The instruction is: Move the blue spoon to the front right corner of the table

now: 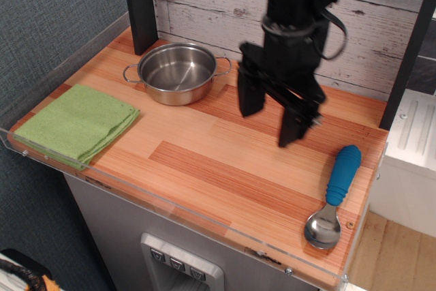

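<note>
1. Fingers [249,92] of the black two-finger gripper [270,110] are spread wide apart and hold nothing; both point downward above the wood, slightly blurred.
2. Gripper position: upper centre of the frame, raised above the tabletop, well apart from the spoon and to the upper left of it.
3. Arm pose: the black arm [294,11] descends nearly vertically from the top edge of the frame, with the wrist directly above the gripper and black cabling looping off to the upper left.
4. Task object: the blue spoon [334,197], with a thick ribbed bright blue handle and a shiny round metal bowl, lies flat at the lower right of the frame. Its bowl is near the clear acrylic rim; its handle points toward the upper right.
5. Surface: the table [204,148], a striped light and reddish-brown wood top, carries the spoon at its front right corner.
6. Step in hand: judged as post-release retreat; placement appears complete.
7. Next move: clear the arm away without disturbing the spoon.
8. Other items: a round stainless steel pot [176,72] at upper left; a folded green cloth [76,124] at left.
</note>
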